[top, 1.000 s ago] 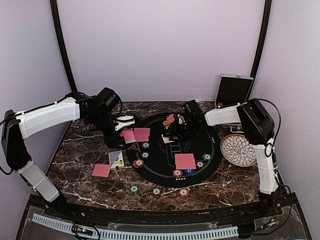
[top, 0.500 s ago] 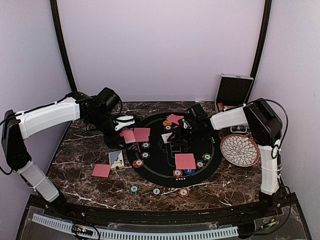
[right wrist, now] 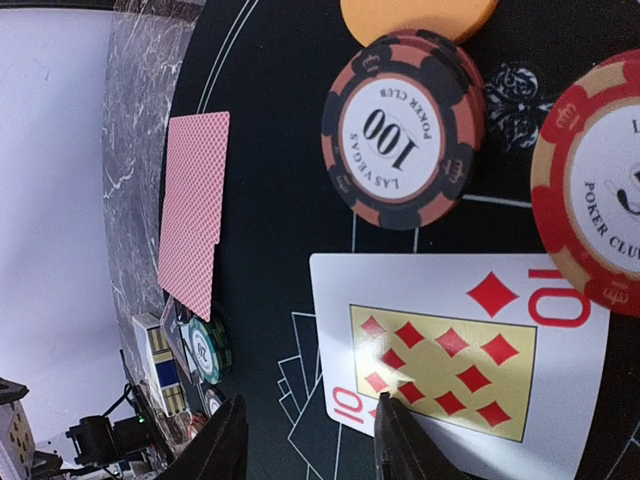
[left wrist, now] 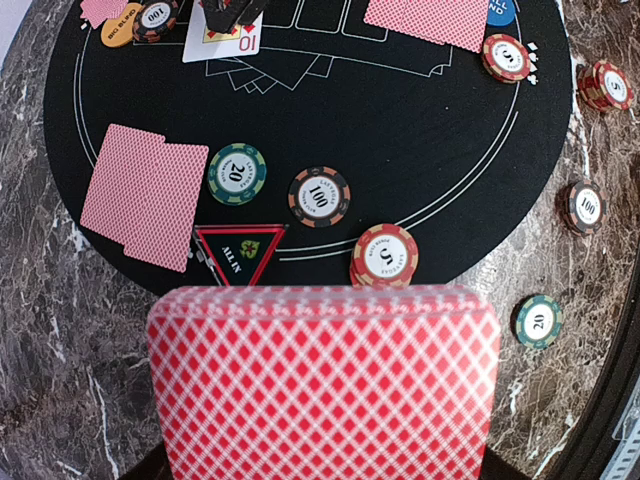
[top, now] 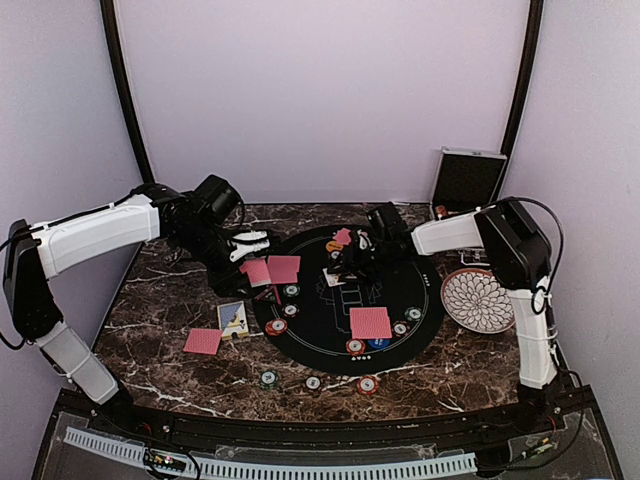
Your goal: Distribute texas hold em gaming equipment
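My left gripper (top: 250, 243) is shut on a deck of red-backed cards (left wrist: 322, 380), held above the left rim of the round black mat (top: 345, 300). Below it lie two red-backed cards (left wrist: 145, 195), a green chip (left wrist: 237, 173), a black chip (left wrist: 319, 196) and a red chip stack (left wrist: 385, 255). My right gripper (right wrist: 312, 445) stands open low over the mat's far middle. One finger is over the corner of a face-up ten of diamonds (right wrist: 460, 350). A black 100 chip (right wrist: 403, 135), an orange disc (right wrist: 418, 15) and a red chip (right wrist: 595, 200) lie just beyond.
A white patterned plate (top: 476, 299) sits at the right and an open black case (top: 467, 178) at the back right. A card box (top: 232, 317) and a red-backed card (top: 203, 341) lie left of the mat. Three chips (top: 313, 383) lie near the front edge.
The right arm swung a little to the right and came back left over the ten of diamonds. The left arm and its deck have not moved.
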{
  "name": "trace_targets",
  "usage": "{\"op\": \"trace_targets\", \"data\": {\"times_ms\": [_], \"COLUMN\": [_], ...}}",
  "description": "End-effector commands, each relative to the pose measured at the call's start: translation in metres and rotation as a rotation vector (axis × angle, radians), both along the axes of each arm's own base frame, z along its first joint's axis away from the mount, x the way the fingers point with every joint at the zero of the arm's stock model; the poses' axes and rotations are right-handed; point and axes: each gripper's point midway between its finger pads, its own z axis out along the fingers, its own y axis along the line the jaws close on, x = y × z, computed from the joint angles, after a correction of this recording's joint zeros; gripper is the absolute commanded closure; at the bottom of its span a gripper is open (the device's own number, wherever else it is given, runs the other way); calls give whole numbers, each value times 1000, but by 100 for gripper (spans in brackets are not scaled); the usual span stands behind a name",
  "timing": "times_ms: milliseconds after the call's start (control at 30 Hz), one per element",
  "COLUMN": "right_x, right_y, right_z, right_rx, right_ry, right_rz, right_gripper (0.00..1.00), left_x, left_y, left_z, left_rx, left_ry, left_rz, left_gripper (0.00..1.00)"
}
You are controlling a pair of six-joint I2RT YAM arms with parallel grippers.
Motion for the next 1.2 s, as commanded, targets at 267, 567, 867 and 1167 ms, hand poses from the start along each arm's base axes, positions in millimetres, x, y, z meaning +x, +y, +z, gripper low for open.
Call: {"op": "trace_targets", "data": {"times_ms": [267, 567, 867, 1167], "right_x": [-13, -72, -98, -128], "right_y": [-14, -41, -44, -55], "right_z": [20, 3, -29, -31], "right_rx": [-40, -148, -237, -264], "right_ry": [-71, -52, -1, 29], "right_rz": [40, 100, 163, 186], "right_gripper": [56, 56, 57, 59], "left_x": [-2, -1, -2, -3], "left_y": [1, -1, 0, 1], "left_z": [15, 15, 14, 14], "left_rx": [-30, -32, -32, -33], "left_ry": [-23, -19, -17, -23], "left_rz": [1, -2, 2, 3], "left_gripper": [100, 100, 100, 100]}}
